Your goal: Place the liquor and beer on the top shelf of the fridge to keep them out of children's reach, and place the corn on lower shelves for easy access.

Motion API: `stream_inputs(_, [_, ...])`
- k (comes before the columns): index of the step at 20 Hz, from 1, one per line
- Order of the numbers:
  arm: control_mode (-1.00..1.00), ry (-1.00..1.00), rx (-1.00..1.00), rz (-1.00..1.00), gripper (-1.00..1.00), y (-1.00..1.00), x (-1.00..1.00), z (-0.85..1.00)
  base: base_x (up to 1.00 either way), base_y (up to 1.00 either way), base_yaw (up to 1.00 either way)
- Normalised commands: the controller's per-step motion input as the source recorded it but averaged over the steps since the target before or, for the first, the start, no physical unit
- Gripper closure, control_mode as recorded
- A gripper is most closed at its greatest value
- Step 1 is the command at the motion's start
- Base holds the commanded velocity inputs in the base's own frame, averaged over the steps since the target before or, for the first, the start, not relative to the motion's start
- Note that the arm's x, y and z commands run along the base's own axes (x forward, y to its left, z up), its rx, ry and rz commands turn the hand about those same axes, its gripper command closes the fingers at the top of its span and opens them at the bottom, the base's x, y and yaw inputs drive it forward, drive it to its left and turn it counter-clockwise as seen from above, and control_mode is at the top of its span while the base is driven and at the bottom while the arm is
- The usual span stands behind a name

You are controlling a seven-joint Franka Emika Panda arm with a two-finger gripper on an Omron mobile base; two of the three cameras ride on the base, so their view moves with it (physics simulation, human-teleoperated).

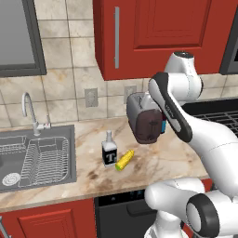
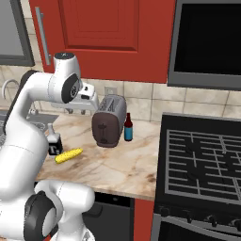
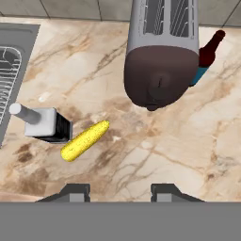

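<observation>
While the jaws (image 3: 119, 192) hang open and empty above the desk (image 3: 179, 155), the corn (image 3: 85, 140) lies just beside the liquor (image 3: 44, 123), near the sink (image 1: 37, 158). Behind the toaster (image 3: 161, 61) stands the beer (image 2: 128, 127), next to the stove (image 2: 202, 164).

Place: a home kitchen, rendered.
Cabinets: red doors (image 1: 153, 32) hanging over a tiled wall (image 1: 69, 88).
Counter: marble top (image 1: 153, 162) running between the sink (image 1: 39, 158) and the stove (image 2: 202, 160).
Sink: a faucet (image 1: 30, 111) standing behind it, a rack (image 1: 44, 160) sitting inside.
Appliances: a toaster (image 2: 108, 121) standing on the counter, a dishwasher (image 1: 121, 211) sitting under it.
Food: corn (image 1: 124, 160) lying beside the liquor (image 1: 109, 149); beer (image 2: 128, 127) standing by the toaster.
</observation>
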Motion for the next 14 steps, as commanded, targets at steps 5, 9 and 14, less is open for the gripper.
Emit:
stream_inputs(5, [-1.0, 0.0, 0.0, 0.0, -1.0, 0.02, -0.19, -0.13, 0.0, 0.0, 0.0])
stream_inputs(9, [-1.0, 0.0, 0.0, 0.0, -1.0, 0.06, -0.31, -0.38, 0.0, 0.0, 0.0])
stream_inputs(14, [-1.0, 0.0, 0.0, 0.0, -1.0, 0.09, -0.3, -0.4, 0.0, 0.0, 0.0])
